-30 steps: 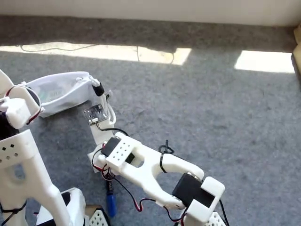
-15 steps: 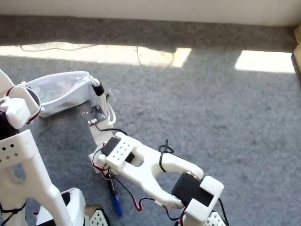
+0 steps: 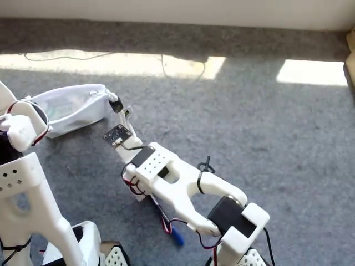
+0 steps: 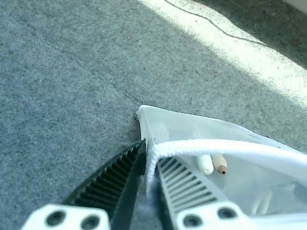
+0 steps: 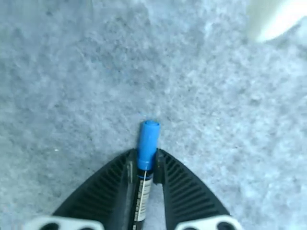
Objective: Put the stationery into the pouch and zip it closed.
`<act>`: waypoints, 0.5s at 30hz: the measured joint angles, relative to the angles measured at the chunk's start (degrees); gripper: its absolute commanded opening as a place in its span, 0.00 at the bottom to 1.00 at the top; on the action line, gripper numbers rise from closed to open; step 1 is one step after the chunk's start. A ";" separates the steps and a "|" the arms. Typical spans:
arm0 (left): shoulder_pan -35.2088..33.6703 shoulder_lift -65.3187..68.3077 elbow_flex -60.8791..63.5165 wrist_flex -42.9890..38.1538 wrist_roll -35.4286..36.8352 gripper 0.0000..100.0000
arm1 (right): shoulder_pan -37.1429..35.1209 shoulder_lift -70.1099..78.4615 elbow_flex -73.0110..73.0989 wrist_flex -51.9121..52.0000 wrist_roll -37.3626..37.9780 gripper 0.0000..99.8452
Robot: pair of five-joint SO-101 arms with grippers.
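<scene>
1. R gripper (image 5: 144,160) is clamped on the blue marker (image 5: 148,139). Since 1 s ago the arm swung rightward, and the marker's blue end went w/ it along the carpet's (image 3: 266,138) near side.
2. L gripper (image 4: 146,153) pinches the pouch (image 4: 216,139) rim. Pouch unmoved on carpet's left part, pens (image 4: 211,164) inside.
3. Meaning: marker secured, re-grip prob. next, zip not yet done.

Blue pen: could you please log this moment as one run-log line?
left hand: shut on pouch rim | right hand: shut on blue pen | pouch: open
</scene>
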 measured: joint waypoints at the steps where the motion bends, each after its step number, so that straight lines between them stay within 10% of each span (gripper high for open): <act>1: 0.00 0.00 0.00 0.00 0.00 0.01 | 0.26 0.00 0.00 0.09 1.14 0.01; 15: 0.00 0.00 0.00 0.00 0.00 0.01 | 0.62 4.66 -1.85 1.05 3.43 0.01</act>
